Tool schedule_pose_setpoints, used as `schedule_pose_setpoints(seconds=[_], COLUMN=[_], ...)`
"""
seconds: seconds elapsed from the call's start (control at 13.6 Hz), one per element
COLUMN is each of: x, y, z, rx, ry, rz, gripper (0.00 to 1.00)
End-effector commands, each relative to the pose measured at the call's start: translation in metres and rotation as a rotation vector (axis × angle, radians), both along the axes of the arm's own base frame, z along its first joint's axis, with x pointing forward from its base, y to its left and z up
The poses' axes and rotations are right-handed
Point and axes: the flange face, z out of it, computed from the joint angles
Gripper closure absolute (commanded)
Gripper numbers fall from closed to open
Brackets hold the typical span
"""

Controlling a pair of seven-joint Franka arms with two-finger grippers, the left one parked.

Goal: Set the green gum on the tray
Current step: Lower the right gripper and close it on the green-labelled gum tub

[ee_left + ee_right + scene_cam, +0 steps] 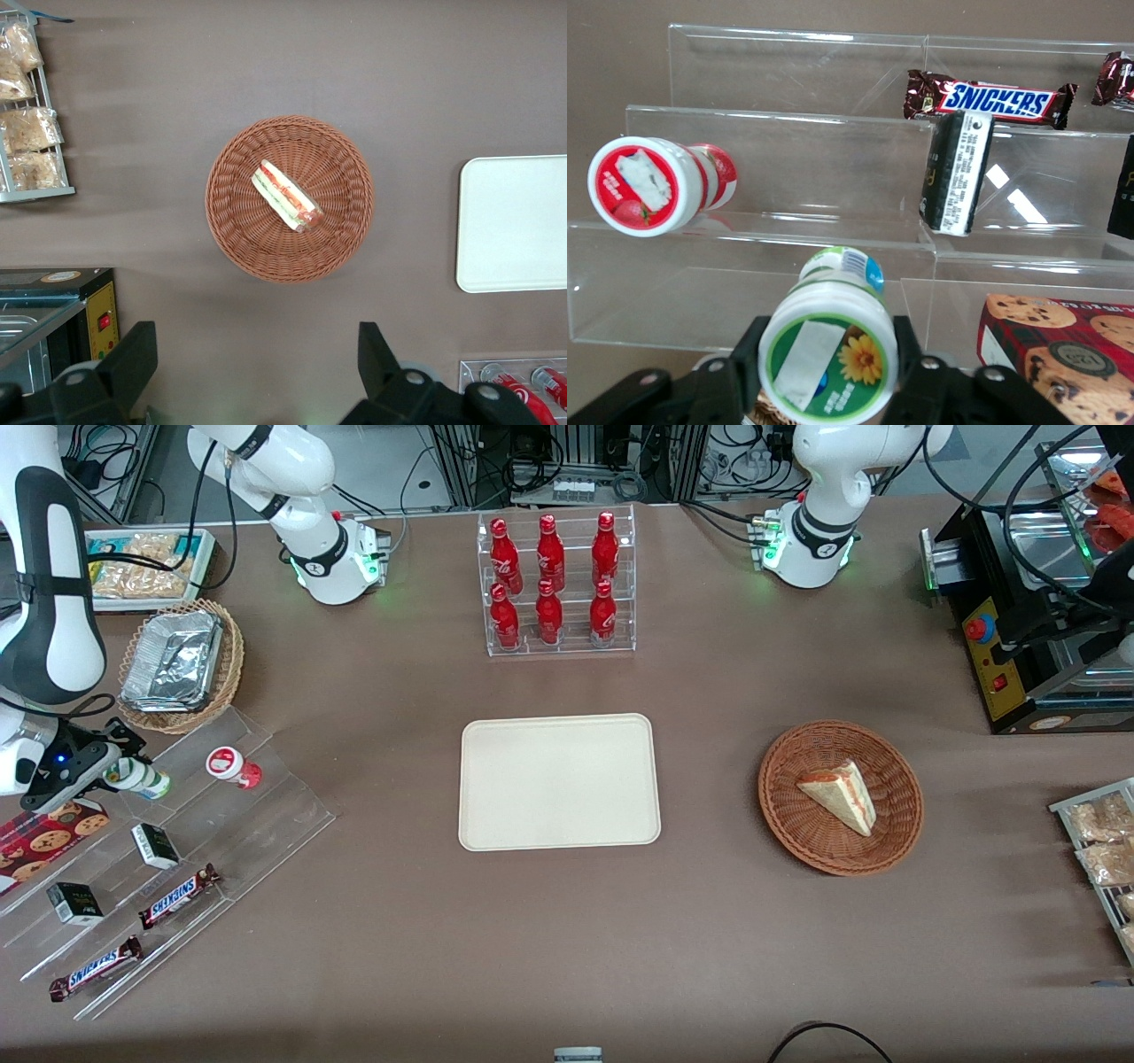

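Right gripper (pixel 120 772) low at frame's left edge, closing on green gum (pixel 828 363); one red-labelled gum bottle (pixel 232 766) beside; one tray (pixel 558 781) mid-frame; two Snickers bars (pixel 179 895).

Glossy white arm shells (pixel 49 576), black bands at joints, black cables trailing. Green lights at base (pixel 341 567). Gripper (pixel 106 766) at acrylic shelf: black body, blue light, silver screws on fingers (pixel 908 354).
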Motion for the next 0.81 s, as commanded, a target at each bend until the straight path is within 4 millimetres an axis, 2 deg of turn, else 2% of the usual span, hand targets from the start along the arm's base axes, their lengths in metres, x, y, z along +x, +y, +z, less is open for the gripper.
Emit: schedule_pose_setpoints(seconds=[0.0, 0.22, 0.37, 0.73], x=[-0.001, 0.001, 0.007, 0.026], y=[-0.002, 0.004, 0.011, 0.062], z=[0.002, 0.018, 0.038, 0.064], rx=[0.01, 0.011, 0.015, 0.016], ry=[-0.024, -0.031, -0.021, -0.017], rz=[-0.007, -0.01, -0.033, -0.095], gripper=[1.0, 1.0, 1.0, 1.0])
